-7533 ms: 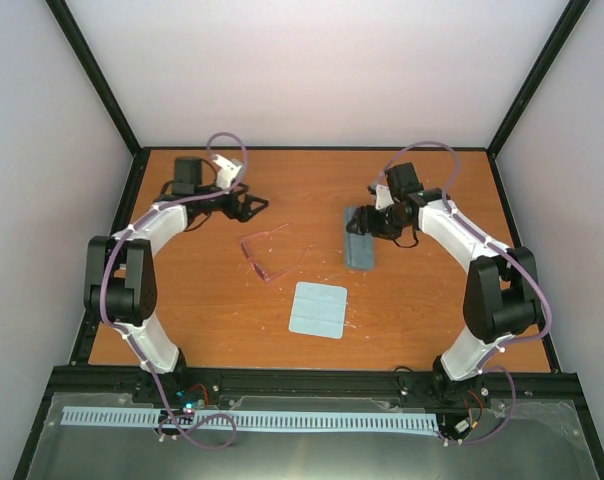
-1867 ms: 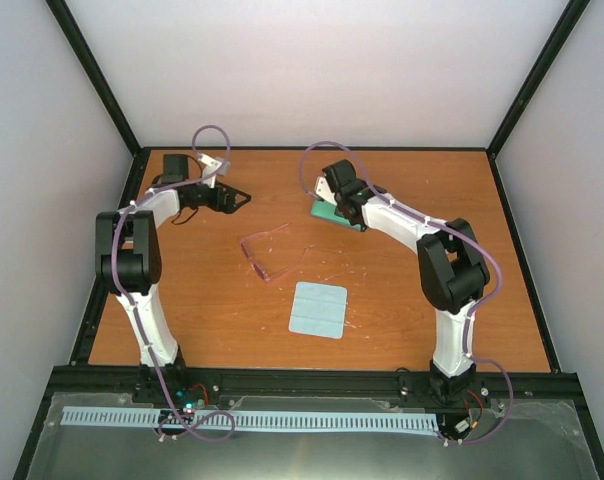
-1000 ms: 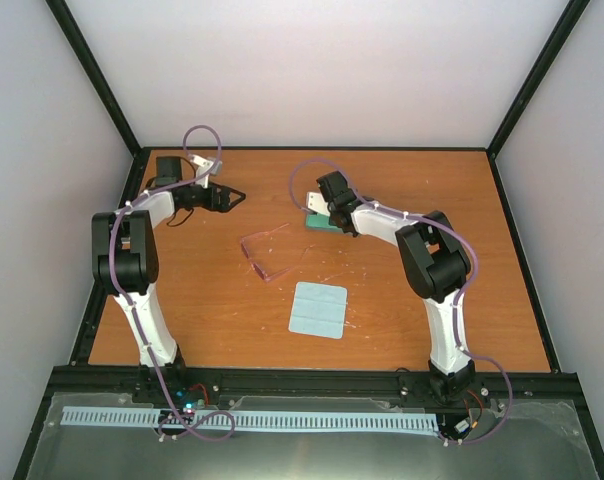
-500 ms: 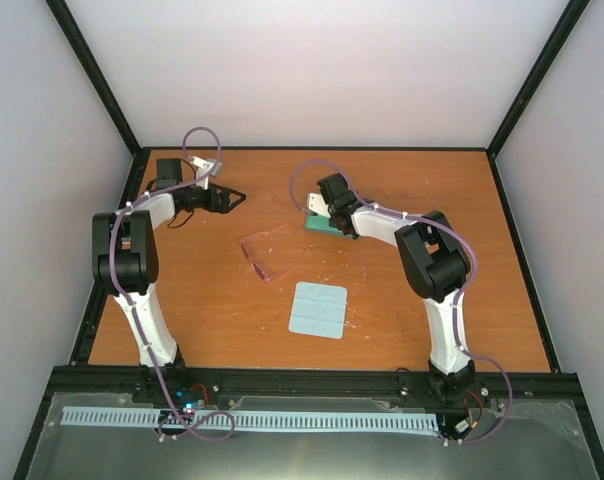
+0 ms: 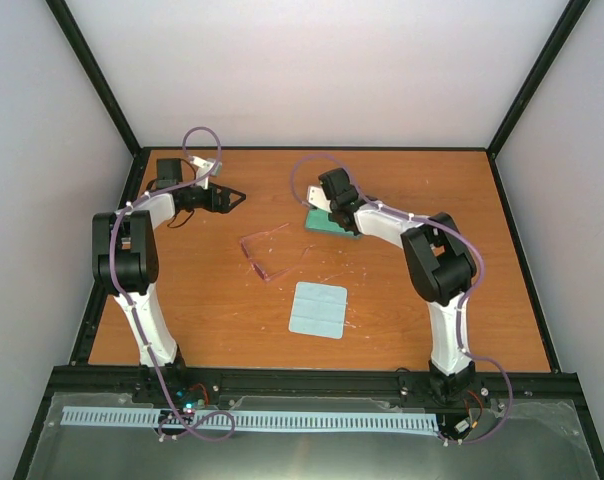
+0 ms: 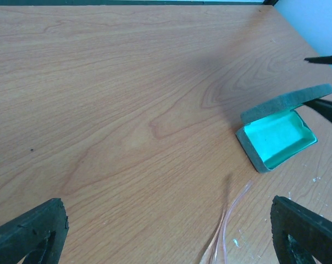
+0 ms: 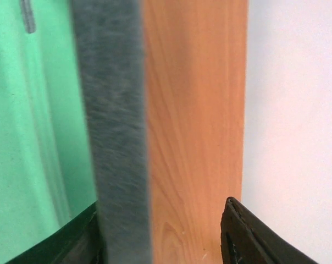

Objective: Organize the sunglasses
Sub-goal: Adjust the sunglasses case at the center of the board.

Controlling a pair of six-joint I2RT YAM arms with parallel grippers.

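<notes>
The sunglasses (image 5: 272,255), thin pink see-through frames, lie on the table's middle; their arm tips show in the left wrist view (image 6: 232,212). The grey case (image 5: 320,224) lies open behind them, its green lining up and its lid raised (image 6: 276,137). My right gripper (image 5: 328,208) is at the lid. In the right wrist view the grey lid edge (image 7: 114,137) stands between the wide-apart jaws of my right gripper (image 7: 160,231), next to the left finger. My left gripper (image 5: 236,197) is open and empty at the back left, shown also in its wrist view (image 6: 166,242).
A pale blue square cloth (image 5: 317,309) lies flat in front of the sunglasses. The grey back wall (image 7: 292,110) rises close behind the case. Black frame posts stand at the table's back corners.
The right arm carried the case from the right side to the back middle, where it now lies open. In the last half second it shifted slightly. The left gripper drew back to the left.
</notes>
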